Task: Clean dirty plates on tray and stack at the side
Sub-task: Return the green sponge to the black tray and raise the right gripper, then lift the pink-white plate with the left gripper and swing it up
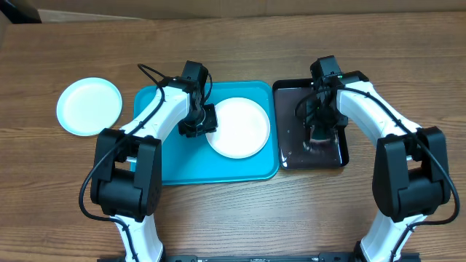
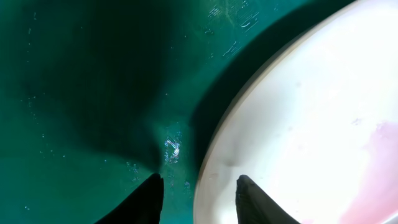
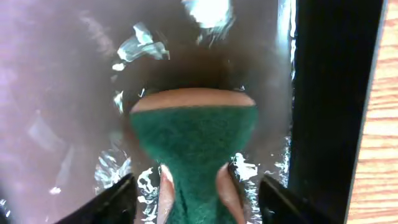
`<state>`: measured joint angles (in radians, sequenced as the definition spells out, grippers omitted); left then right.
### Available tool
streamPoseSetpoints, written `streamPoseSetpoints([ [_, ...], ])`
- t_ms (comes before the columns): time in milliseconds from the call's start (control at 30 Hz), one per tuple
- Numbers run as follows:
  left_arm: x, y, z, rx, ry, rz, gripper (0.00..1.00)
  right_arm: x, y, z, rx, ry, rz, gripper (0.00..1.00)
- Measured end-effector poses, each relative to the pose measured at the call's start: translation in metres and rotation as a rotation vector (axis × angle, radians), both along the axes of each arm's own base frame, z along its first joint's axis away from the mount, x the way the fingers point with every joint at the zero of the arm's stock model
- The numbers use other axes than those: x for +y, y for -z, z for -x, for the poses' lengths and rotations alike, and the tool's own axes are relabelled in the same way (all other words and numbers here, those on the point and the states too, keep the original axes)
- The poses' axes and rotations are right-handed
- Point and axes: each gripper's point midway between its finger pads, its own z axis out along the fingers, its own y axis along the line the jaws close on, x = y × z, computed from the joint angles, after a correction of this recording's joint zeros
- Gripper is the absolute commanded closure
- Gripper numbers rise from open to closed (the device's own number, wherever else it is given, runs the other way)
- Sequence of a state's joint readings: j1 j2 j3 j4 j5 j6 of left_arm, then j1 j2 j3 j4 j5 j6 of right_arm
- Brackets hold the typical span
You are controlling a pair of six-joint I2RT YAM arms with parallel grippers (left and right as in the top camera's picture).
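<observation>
Astride rim of white plate [image 2: 298, 124], left gripper [image 2: 199, 180] half-open; right gripper [image 3: 196, 183] wide around sponge [image 3: 193, 130].

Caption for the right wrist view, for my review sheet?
Right gripper open, its fingers clear on either side of a green scouring sponge on the glossy black tray.

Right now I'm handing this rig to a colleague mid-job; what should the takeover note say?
Left gripper: fingers open, straddling the rim of the tray plate, not gripping.
Right gripper: fingers open either side of the green sponge lying flat in the black tray.
Done, apparently: one white plate lies on the table, left of the turquoise tray.
To do: the tray plate shows a faint pink smear; probably wipe again, then stack it on the white plate. No third plate in view.
</observation>
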<state>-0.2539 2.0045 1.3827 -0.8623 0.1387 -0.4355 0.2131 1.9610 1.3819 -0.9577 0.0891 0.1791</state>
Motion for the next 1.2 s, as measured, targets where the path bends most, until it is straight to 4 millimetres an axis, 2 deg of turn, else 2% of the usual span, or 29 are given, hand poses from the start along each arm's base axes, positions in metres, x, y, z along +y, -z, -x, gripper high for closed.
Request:
streamPoseSetpoints([
  [67, 0.0, 0.0, 0.0, -0.001, 0.0, 0.0, 0.58, 0.0, -0.007, 0.004, 0.03, -0.001, -0.001, 0.32],
  [133, 0.0, 0.0, 0.0, -0.001, 0.0, 0.0, 0.58, 0.0, -0.024, -0.002, 0.027, 0.009, -0.009, 0.24],
  [267, 0.0, 0.0, -0.001, -0.002, 0.0, -0.001, 0.59, -0.008, -0.07, -0.041, -0.092, 0.068, -0.045, 0.15],
  [367, 0.002, 0.001, -0.001, -0.008, -0.002, -0.015, 0.6, -0.032, -0.088, -0.06, -0.158, 0.146, -0.061, 0.09],
  [433, 0.002, 0.005, -0.001, -0.014, -0.003, -0.026, 0.69, -0.053, -0.089, -0.061, -0.161, 0.201, -0.062, 0.0],
  [533, 0.003, 0.011, 0.002, -0.017, -0.004, -0.037, 0.92, -0.08, -0.088, -0.058, -0.147, 0.27, -0.056, 0.0],
  [633, -0.002, 0.008, -0.001, -0.038, 0.007, -0.023, 0.95, -0.098, -0.088, -0.057, -0.148, 0.315, -0.053, 0.0],
  [767, -0.005, 0.001, 0.002, -0.014, 0.028, -0.005, 0.96, -0.107, -0.088, -0.058, -0.156, 0.336, -0.053, 0.0],
  [867, -0.003, -0.017, -0.002, -0.004, 0.048, -0.002, 0.96, -0.108, -0.088, -0.058, -0.157, 0.337, -0.053, 0.0],
  [1200, -0.007, -0.104, -0.053, -0.166, 0.097, 0.022, 0.96, -0.107, -0.088, -0.058, -0.156, 0.337, -0.054, 0.0],
])
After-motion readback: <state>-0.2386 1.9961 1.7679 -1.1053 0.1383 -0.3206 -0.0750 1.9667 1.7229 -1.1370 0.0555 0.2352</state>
